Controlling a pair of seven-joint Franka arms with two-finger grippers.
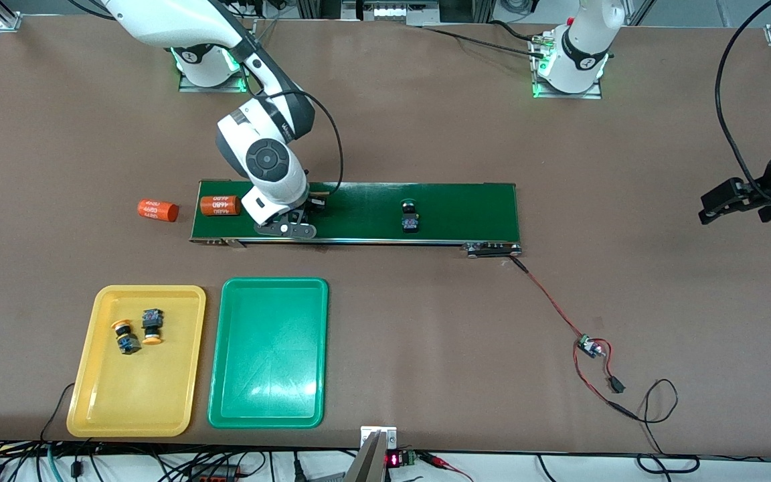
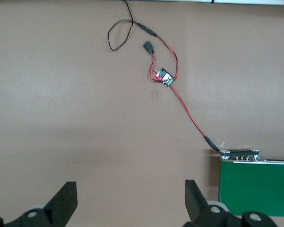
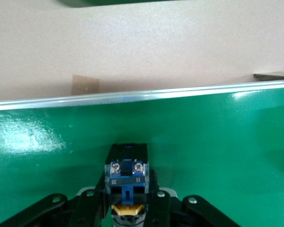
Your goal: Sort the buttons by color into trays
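Button (image 3: 126, 177) pinched by right gripper (image 3: 127, 201) on the conveyor belt (image 1: 452, 211).
Its cap seems hidden; left gripper (image 2: 130, 203) waits open above bare table (image 2: 85, 118).

**Surfaces and finishes**

A matt brown bench (image 1: 425, 134) is seen, smooth and dull. The conveyor belt (image 1: 459, 207) is shown glossy green, edged with a bright metal rail (image 3: 132, 98). The yellow tray (image 1: 84, 402) and green tray (image 1: 268, 402) are rendered in shiny moulded plastic, highlights being caught on the green one
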